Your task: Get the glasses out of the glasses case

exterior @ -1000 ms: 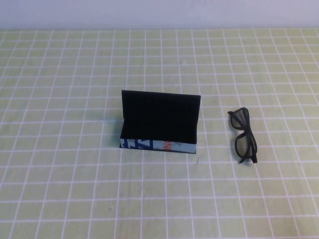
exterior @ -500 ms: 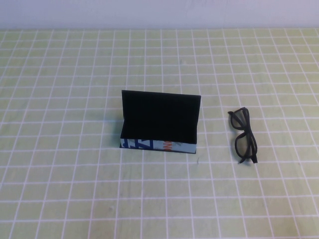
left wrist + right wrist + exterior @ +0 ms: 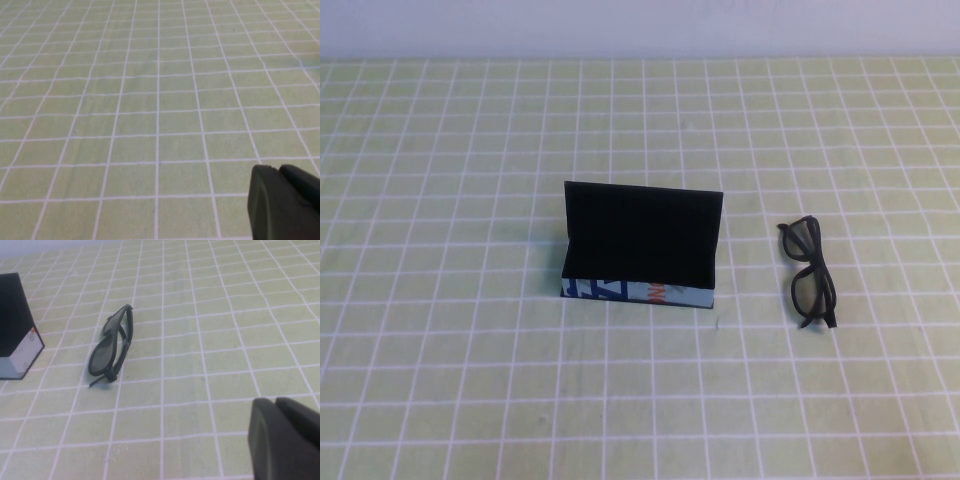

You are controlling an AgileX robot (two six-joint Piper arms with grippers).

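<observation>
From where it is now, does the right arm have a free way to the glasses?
Probably yes. The glasses lie folded on the table, apart from the open glasses case, with only bare cloth between them and the right gripper. The left gripper is over bare cloth elsewhere.

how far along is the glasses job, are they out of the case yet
Done, it seems: the glasses lie folded on the table, apart from the glasses case and to its right; the case stands with its flap lid up. Nothing is in hand: neither arm shows in the high view, and the left gripper and right gripper each show only at the edge of their own wrist views, holding nothing. Nothing visible remains.
</observation>
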